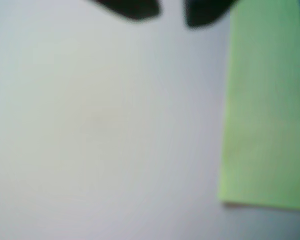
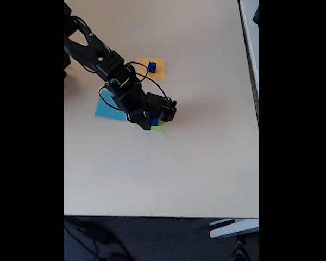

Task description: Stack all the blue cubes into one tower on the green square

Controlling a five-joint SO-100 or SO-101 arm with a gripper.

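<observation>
In the fixed view, a light-blue square (image 2: 110,111) lies near the table's (image 2: 152,174) left edge. The gripper (image 2: 150,126) hovers over the green square (image 2: 158,128) and a cube (image 2: 154,121); its fingers (image 1: 135,9) stand slightly apart, holding nothing. A small cube (image 2: 151,67) waits on the orange square (image 2: 158,69) toward the far edge; better to lift clear of the stack before reaching for it.

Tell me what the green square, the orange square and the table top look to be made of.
Green square: probably paper, matte; it lies flat with a thin, crisp edge, though the wrist view is blurred. Orange square: likely the same thin paper, flat and without gloss, a small blue cube on it. Table: smooth pale beige top, perhaps laminate; no grain shows.
</observation>
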